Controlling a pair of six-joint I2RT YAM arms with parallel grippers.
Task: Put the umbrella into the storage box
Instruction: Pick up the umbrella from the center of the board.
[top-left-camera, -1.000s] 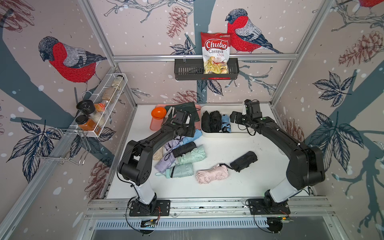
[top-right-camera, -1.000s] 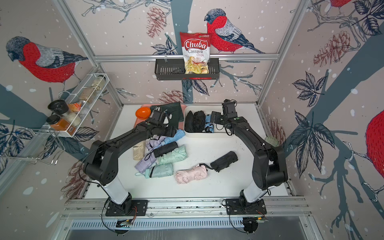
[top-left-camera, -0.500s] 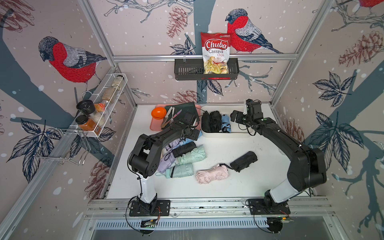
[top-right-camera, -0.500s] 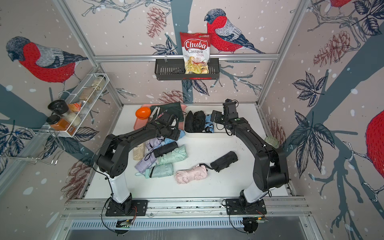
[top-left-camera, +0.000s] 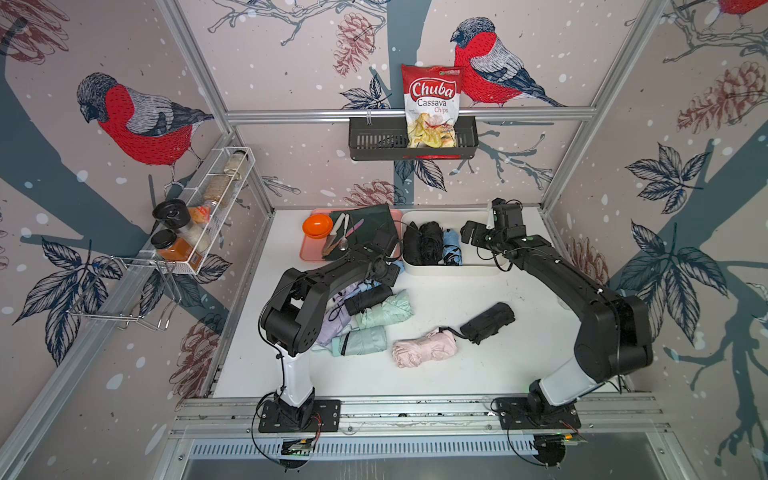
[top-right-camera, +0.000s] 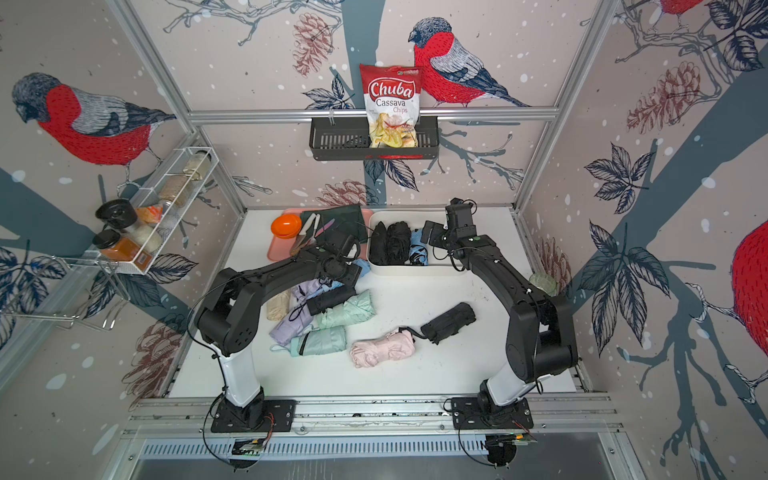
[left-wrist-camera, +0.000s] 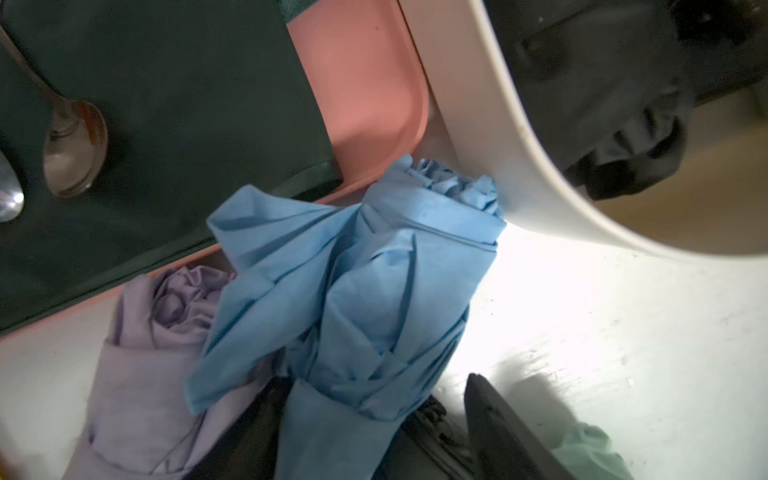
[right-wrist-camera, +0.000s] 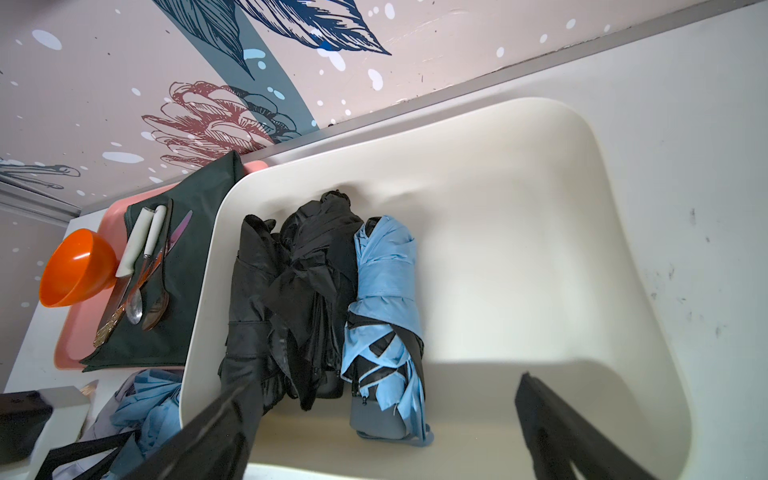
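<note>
The cream-white storage box stands at the back of the table and holds two black folded umbrellas and a light blue one. My right gripper hovers open over the box, holding nothing. My left gripper is down at the box's near left corner, open, over a blue folded umbrella lying against the box wall. Both of its fingers show. A lilac umbrella lies beside the blue one.
Loose folded umbrellas lie mid-table: black, mint, teal, pink and black. A pink tray with an orange bowl, dark cloth and cutlery adjoins the box. A spice rack hangs on the left wall.
My left arm has drawn its gripper back from the tray and down beside the box corner, over the blue umbrella, with its jaws narrowing. The right arm has not moved.
</note>
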